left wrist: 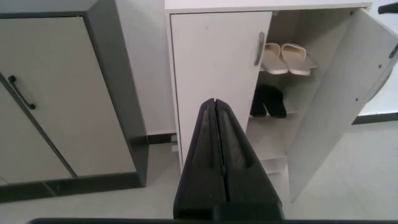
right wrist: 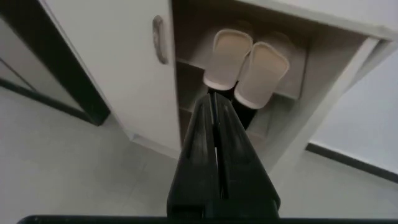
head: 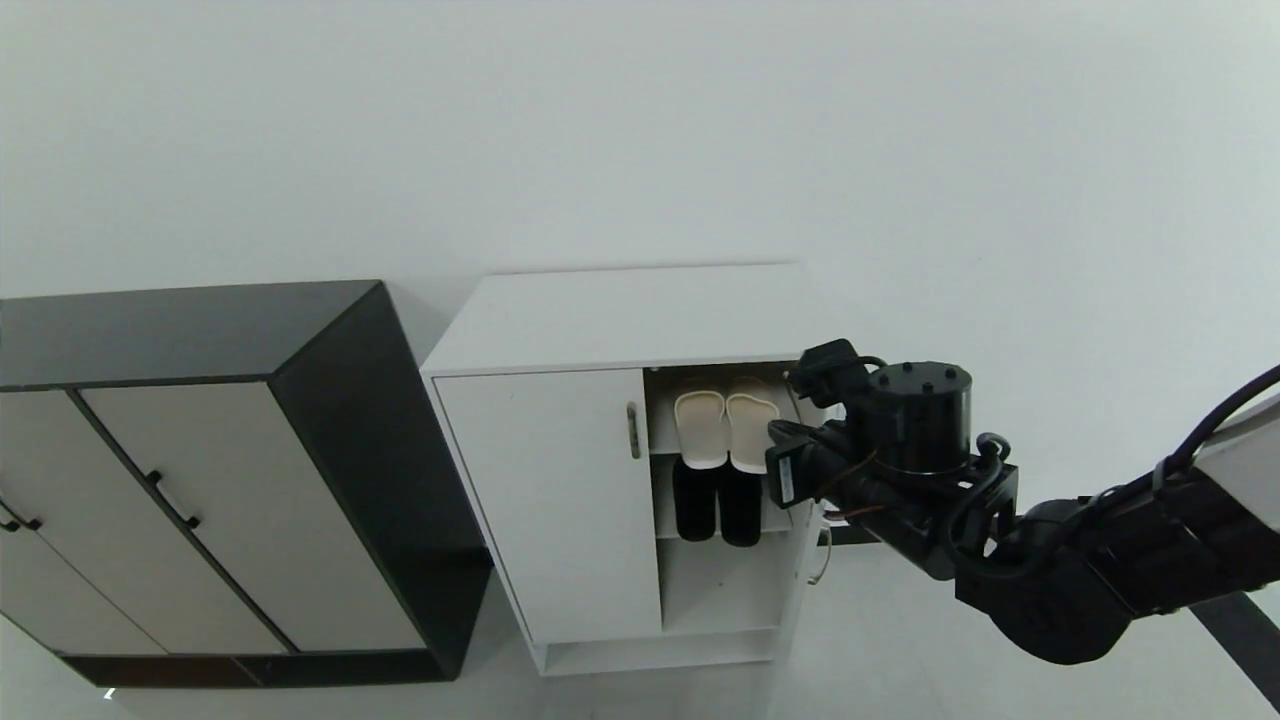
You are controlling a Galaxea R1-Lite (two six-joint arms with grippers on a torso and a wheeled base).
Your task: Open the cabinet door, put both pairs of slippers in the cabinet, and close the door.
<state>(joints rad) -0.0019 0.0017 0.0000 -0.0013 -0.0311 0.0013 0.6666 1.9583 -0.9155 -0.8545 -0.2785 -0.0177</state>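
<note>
White cabinet [head: 620, 320] holds two pairs: cream slippers [head: 703, 428], seemingly black slippers [head: 695, 500].

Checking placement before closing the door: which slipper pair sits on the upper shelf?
The cream pair is the higher one; the black pair sits directly beneath it.

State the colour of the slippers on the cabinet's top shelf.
Cream slippers; the right wrist view shows them best.

The white cabinet [head: 620, 315] is standing with its right side open. On its top shelf [head: 662, 435] cream slippers [head: 727, 428] are sitting, with black slippers [head: 715, 512] on the shelf beneath. The right gripper [head: 785, 470] is hovering at the opening's right edge, beside both pairs.
</note>
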